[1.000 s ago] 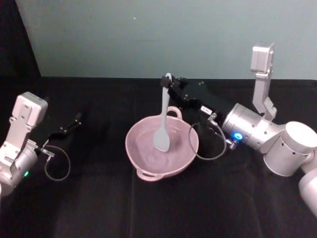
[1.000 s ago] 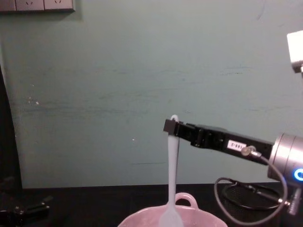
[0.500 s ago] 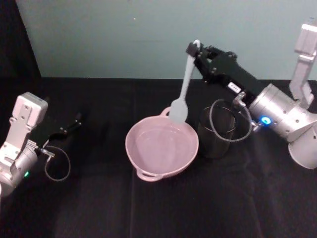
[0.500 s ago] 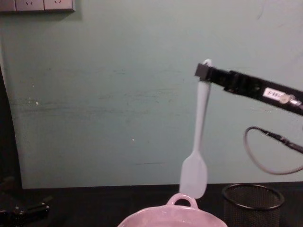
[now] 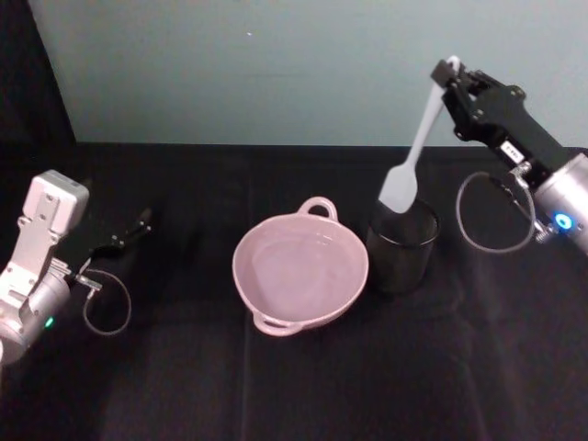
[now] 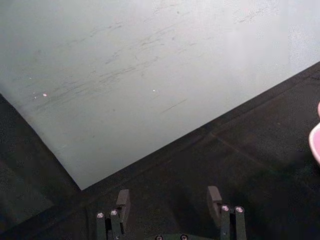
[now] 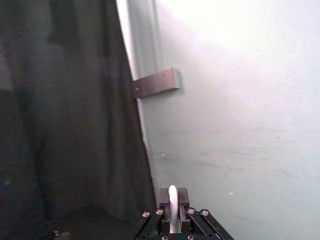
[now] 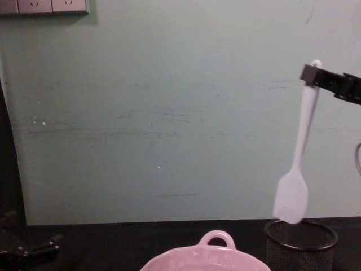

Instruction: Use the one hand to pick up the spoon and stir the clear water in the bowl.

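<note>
Because the slim black two-finger right tool is pinching only the very top of the long white plastic spoon, right by the hole at its handle end, the utensil is hanging almost straight down with its flat paddle head lowest. The tool's fingers are closed tight on the handle, as the right wrist view is showing, with the white stem clamped between them. The paddle is hovering just above the open mouth of the black wire-mesh cup, which is standing on the black tabletop just beside the bowl, toward the right edge. The wide pale pink glossy bowl is sitting near the middle of the tabletop, its loop handle pointing to the far edge, and the clear water inside is showing only a faint sheen. Hanging so, the spoon is probably being lined up to drop into the cup. The left tool is resting parked near the left edge, fingers apart and holding nothing.
</note>
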You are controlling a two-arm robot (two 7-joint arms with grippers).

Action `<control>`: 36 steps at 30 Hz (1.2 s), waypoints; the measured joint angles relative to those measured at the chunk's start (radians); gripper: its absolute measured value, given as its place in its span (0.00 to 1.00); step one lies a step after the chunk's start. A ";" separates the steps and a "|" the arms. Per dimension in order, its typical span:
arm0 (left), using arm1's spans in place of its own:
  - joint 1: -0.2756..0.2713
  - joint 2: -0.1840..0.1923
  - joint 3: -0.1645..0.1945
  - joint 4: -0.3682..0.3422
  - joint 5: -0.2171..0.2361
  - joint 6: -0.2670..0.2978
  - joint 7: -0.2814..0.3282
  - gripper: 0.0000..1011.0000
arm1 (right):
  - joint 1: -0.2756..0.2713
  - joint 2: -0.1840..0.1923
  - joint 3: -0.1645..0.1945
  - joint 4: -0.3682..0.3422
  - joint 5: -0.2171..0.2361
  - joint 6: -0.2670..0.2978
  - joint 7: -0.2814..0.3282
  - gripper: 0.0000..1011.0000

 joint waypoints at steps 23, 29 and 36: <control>0.000 0.000 0.000 0.000 0.000 0.000 0.000 1.00 | 0.032 -0.083 -0.006 0.261 -0.013 0.009 0.034 0.11; 0.000 0.000 0.000 0.000 0.000 0.000 0.000 1.00 | 0.035 -0.102 -0.001 0.293 0.015 0.022 0.046 0.11; 0.000 0.000 0.000 0.000 0.000 0.000 0.000 1.00 | 0.032 -0.117 0.007 0.309 0.044 0.037 0.047 0.11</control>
